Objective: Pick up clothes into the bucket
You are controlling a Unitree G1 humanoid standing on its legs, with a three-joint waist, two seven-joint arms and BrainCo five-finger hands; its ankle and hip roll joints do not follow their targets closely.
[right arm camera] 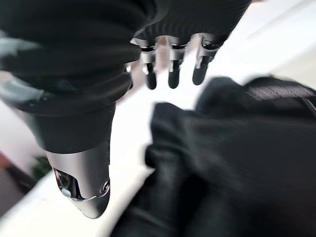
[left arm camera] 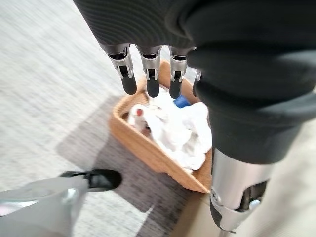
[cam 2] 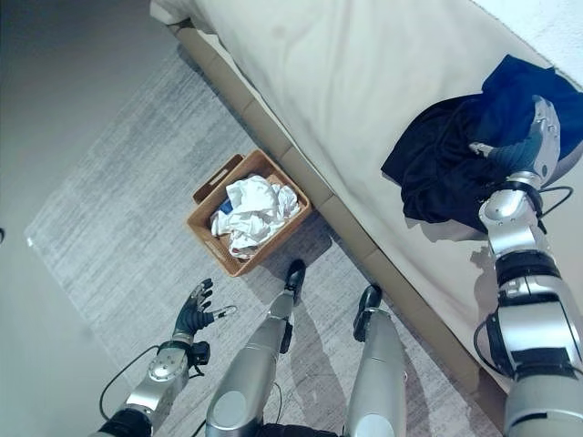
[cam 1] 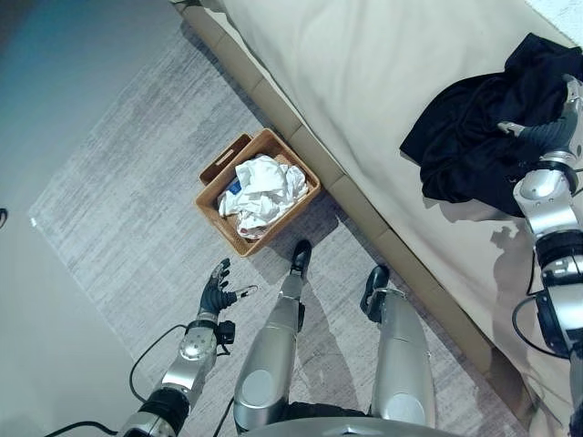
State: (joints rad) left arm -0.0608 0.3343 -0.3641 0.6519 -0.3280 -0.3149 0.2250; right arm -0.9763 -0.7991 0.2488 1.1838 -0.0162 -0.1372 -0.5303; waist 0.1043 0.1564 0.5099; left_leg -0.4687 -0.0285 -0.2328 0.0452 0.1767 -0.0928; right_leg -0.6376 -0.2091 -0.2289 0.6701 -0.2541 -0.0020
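A brown wicker basket [cam 1: 291, 217] stands on the rug beside the bed, holding crumpled white clothes [cam 1: 264, 189]. A heap of dark clothes [cam 1: 474, 137] lies on the bed at the right. My right hand [cam 1: 551, 135] hovers at the heap's right edge, open, its straight fingers [right arm camera: 172, 74] just above the dark cloth [right arm camera: 237, 163] and holding nothing. Low over the rug, short of the basket, my left hand [cam 1: 217, 289] is open and empty. Past its fingers [left arm camera: 150, 74] I see the basket [left arm camera: 148, 153] and the white clothes [left arm camera: 177, 128].
The beige bed [cam 1: 364, 73] runs diagonally across the upper right, its tan side rail [cam 1: 301, 137] right behind the basket. A grey rug [cam 1: 137, 209] covers the floor around the basket, with bare floor [cam 1: 55, 91] beyond it to the left.
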